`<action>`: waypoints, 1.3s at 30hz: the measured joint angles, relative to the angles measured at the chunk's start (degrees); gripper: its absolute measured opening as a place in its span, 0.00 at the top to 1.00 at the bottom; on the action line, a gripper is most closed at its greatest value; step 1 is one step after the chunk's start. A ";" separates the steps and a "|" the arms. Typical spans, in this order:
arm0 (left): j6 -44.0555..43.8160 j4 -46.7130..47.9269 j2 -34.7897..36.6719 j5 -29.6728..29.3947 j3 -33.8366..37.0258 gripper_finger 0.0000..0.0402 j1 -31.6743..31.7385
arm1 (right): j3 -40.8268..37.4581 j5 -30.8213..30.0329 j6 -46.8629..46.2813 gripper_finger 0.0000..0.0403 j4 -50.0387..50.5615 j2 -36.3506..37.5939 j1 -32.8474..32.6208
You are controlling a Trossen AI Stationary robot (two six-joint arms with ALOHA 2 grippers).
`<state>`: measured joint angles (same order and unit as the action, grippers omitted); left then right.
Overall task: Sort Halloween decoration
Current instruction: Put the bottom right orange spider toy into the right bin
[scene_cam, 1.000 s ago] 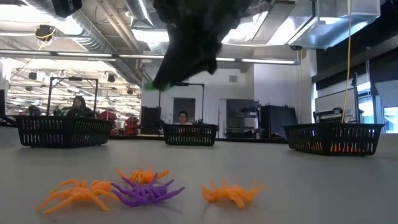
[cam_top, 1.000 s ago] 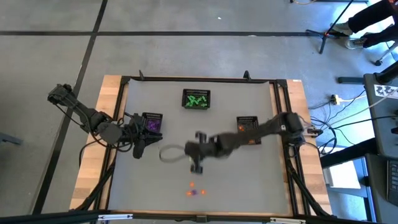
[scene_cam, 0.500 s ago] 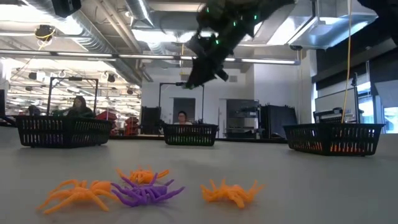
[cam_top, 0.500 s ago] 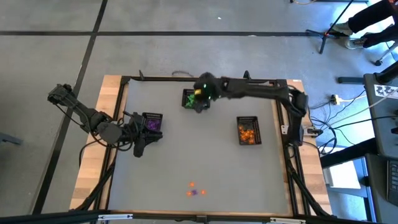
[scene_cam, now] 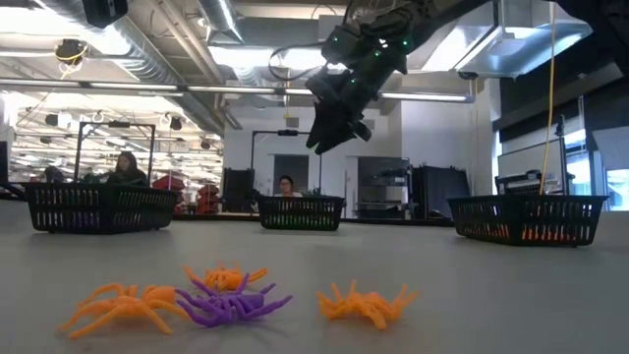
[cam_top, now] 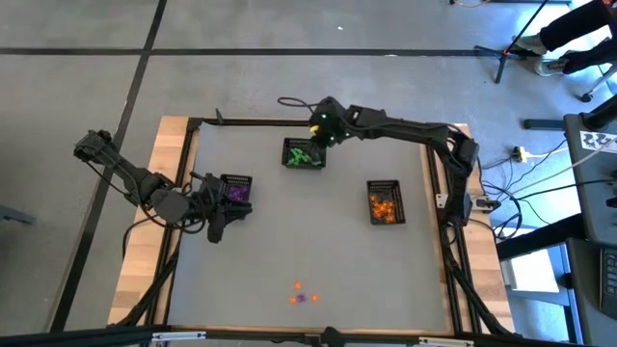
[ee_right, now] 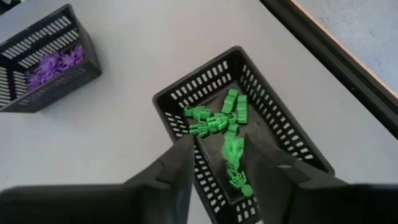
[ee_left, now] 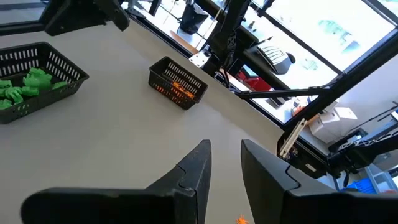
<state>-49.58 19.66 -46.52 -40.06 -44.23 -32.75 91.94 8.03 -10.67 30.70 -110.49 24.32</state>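
Note:
Several green trinkets [ee_right: 217, 118] lie in the black mesh basket [cam_top: 304, 154] at the table's far side. My right gripper [ee_right: 216, 138] hangs open above that basket, fingers pointing down, also seen in the high view [cam_top: 315, 137] and the low view [scene_cam: 329, 138]; one green trinket [ee_right: 234, 152] shows between its fingers, in the basket or in the air I cannot tell. Orange and purple spider trinkets [scene_cam: 231, 300] rest on their legs near the table's near edge [cam_top: 303, 294]. My left gripper [ee_left: 225, 144] waits, slightly open, beside the purple-filled basket [cam_top: 234, 190].
A third mesh basket [cam_top: 384, 202] with orange trinkets stands at the table's right side. The grey table middle [cam_top: 299, 231] is bare. People sit in the room beyond the far edge [scene_cam: 287, 185]. A black frame rail runs around the table [cam_top: 183, 193].
My right arm has swung from over the table's middle toward the far edge and up, and now hangs over the green basket. A green speck at its fingertips in the low view a second ago no longer shows there. The spiders have not moved.

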 joint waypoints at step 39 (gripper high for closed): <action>1.64 -0.17 -7.18 2.06 0.00 0.80 0.00 | -13.73 -11.71 -5.76 0.65 -15.46 -5.42 -58.78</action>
<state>-47.94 19.49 -53.70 -38.00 -44.23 -32.75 78.22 -3.68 -16.43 15.24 -115.91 -34.45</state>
